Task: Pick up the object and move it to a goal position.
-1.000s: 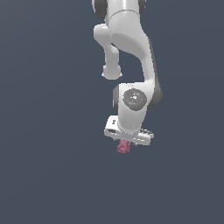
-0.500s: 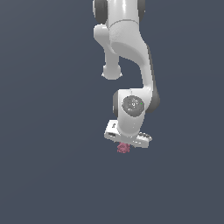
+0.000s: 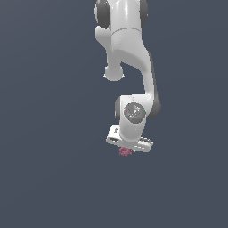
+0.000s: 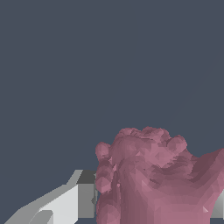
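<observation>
The object [image 3: 125, 152] is a small dusky-pink lumpy thing just under the white hand in the exterior view. My gripper [image 3: 128, 148] points down and is shut on it, so only its lower part shows. In the wrist view the object [image 4: 148, 175] fills the space between the fingers. One grey-white finger [image 4: 72, 201] presses against its side. Only a sliver of the other finger [image 4: 220, 205] shows at the picture's edge, behind the object. My gripper [image 4: 153, 210] is mostly hidden by it.
The white arm [image 3: 129, 49] reaches down from the top of the exterior view. Around it there is only a plain dark grey-blue ground, with no other object, edge or marker in view.
The wrist has sunk a little and the arm's upper links have shifted. The object has stayed between the fingers at nearly the same place in the picture.
</observation>
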`<state>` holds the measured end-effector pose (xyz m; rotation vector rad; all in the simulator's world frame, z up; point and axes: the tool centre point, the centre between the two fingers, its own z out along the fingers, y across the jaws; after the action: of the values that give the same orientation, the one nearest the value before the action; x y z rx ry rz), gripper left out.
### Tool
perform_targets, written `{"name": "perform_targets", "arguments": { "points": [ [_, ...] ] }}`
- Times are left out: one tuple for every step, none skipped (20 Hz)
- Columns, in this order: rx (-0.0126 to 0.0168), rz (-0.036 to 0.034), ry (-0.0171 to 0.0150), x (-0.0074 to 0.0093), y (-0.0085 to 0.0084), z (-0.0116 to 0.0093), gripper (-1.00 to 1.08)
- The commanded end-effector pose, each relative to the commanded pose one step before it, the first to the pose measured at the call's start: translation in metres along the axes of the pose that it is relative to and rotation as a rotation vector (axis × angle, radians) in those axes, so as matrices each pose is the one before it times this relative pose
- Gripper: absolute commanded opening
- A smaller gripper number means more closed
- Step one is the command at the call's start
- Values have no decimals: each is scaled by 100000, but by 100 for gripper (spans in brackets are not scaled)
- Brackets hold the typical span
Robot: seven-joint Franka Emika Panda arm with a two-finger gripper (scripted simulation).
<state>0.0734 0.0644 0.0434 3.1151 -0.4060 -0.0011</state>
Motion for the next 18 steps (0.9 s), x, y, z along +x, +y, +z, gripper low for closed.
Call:
{"name": "perform_targets", "arguments": {
  "points": [
    [18,10,63,38,-6,-13,-100],
    [0,0,0,0,0,0,-100],
    [0,0,0,0,0,0,-100],
    [0,0,0,0,0,0,-100],
    [0,0,0,0,0,0,-100],
    [0,0,0,0,0,0,-100],
    [0,0,0,0,0,0,-100],
    [0,0,0,0,0,0,-100],
    [0,0,0,-9,4,-3,-100],
    [0,0,0,6,-10,-32,-100],
    [0,0,0,19,-29,-97,-100],
    [0,0,0,32,-48,-161,-100],
    [0,0,0,44,-68,-225,-100],
    [0,0,0,57,-87,-288,-100],
    [0,0,0,69,-105,-349,-100],
    [0,0,0,82,-124,-410,-100],
    [0,0,0,94,-141,-469,-100],
    [0,0,0,106,-159,-526,-100]
  ]
}}
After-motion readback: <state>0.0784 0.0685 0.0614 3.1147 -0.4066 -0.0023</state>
